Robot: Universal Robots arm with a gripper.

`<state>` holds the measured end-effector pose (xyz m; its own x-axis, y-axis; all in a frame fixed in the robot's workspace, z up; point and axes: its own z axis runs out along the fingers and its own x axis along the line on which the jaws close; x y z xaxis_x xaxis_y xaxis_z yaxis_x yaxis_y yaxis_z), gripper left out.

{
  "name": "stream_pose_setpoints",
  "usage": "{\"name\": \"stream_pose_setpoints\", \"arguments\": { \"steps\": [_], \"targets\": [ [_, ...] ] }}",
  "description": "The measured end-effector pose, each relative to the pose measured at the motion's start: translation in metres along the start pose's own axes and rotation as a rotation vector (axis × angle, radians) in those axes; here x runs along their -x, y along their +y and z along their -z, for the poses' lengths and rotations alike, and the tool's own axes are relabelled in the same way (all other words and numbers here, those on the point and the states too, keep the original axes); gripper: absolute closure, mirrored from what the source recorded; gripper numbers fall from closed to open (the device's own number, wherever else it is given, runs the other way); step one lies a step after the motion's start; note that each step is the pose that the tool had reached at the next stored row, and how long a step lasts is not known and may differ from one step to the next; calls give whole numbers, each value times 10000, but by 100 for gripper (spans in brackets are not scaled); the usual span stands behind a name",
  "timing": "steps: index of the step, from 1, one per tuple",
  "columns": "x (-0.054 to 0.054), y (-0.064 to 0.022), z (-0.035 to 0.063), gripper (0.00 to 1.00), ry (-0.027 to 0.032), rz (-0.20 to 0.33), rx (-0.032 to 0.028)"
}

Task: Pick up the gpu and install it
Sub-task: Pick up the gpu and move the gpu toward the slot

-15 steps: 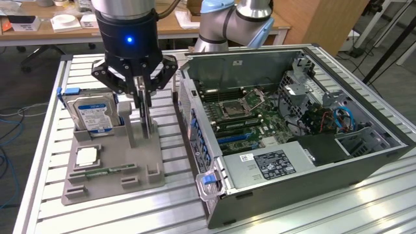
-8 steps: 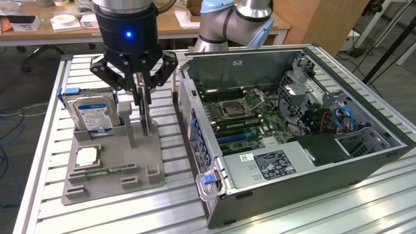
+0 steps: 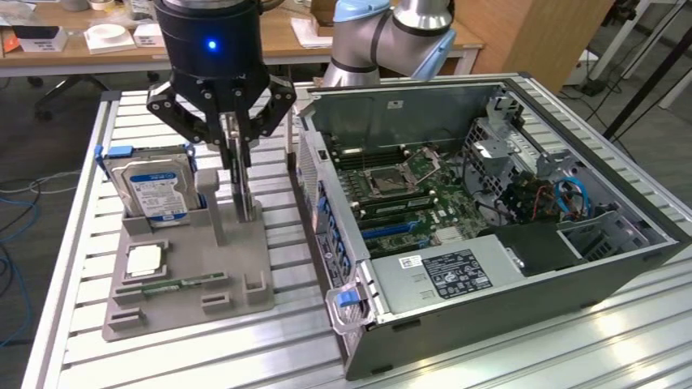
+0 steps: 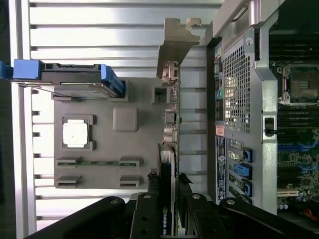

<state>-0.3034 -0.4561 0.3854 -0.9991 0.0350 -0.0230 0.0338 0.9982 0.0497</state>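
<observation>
black gripper part-closed on thin dark gpu card; card on edge, long axis parallel to open grey computer case alongside.

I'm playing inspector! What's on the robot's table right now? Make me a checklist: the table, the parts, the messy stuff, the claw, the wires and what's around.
Surface: silvery slatted metal table, carrying a grey parts holder and an open computer case.
Job's things: gpu upright on edge at the holder, beside the case.
Clutter: hard drive, processor chip and green memory stick, all in the holder.
Gripper: gripper clamped on the gpu's upper part from both sides.
Cables: blue cables inside the case; loose cables beside the table.
Surroundings: wooden desk behind; robot arm.
</observation>
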Motion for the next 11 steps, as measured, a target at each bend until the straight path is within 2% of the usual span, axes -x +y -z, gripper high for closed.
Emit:
{"name": "stream_pose_setpoints", "arguments": {
  "steps": [11],
  "targets": [
    [3,7,137,74,-1,0,1]
  ]
}}
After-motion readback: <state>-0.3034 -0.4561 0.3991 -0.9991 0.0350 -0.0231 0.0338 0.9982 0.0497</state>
